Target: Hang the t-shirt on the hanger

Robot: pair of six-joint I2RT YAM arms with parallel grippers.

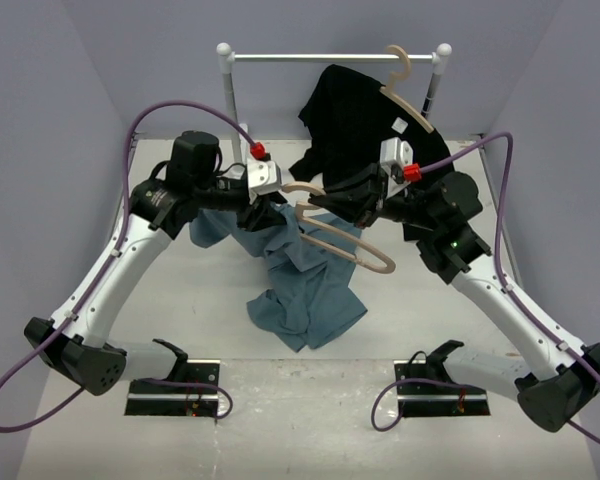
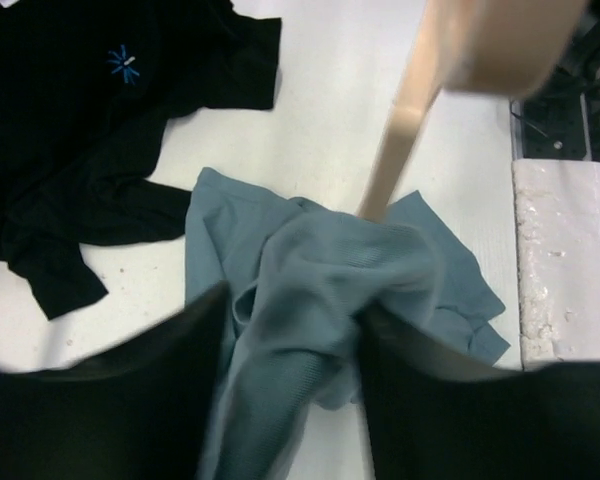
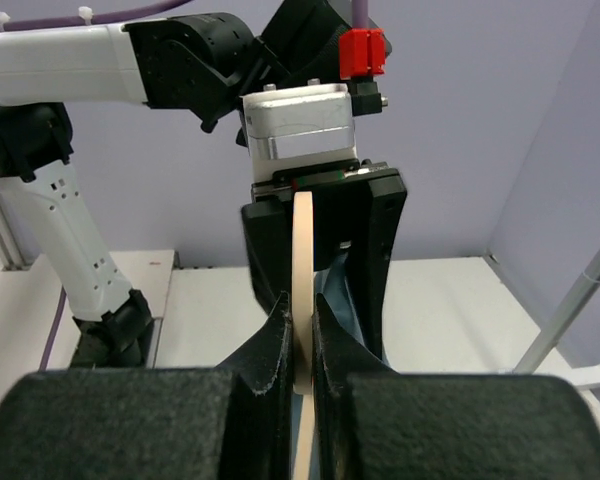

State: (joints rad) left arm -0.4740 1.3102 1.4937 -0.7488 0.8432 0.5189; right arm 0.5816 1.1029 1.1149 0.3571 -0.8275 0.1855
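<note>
**T-shirt (image 1: 305, 295), slate-blue, one end lifted**

Location: the lower part lies crumpled on the white table (image 1: 180, 310). The upper part is bunched and lies between the parted fingers (image 2: 120, 400) of the left gripper (image 2: 290, 330). From above, that gripper hides the gathered top.

Companion item: hanger (image 1: 352, 245), pale wood, nipped tight by the right gripper (image 3: 302, 335). The right wrist view shows it edge-on with its lower end cut off. In the left wrist view it is blurred and cropped. Whether any of it sits inside the cloth cannot be told.

Also present: black shirt (image 1: 350, 115) drooping from a second hanger (image 1: 408, 95) on the rail (image 1: 320, 57).
</note>
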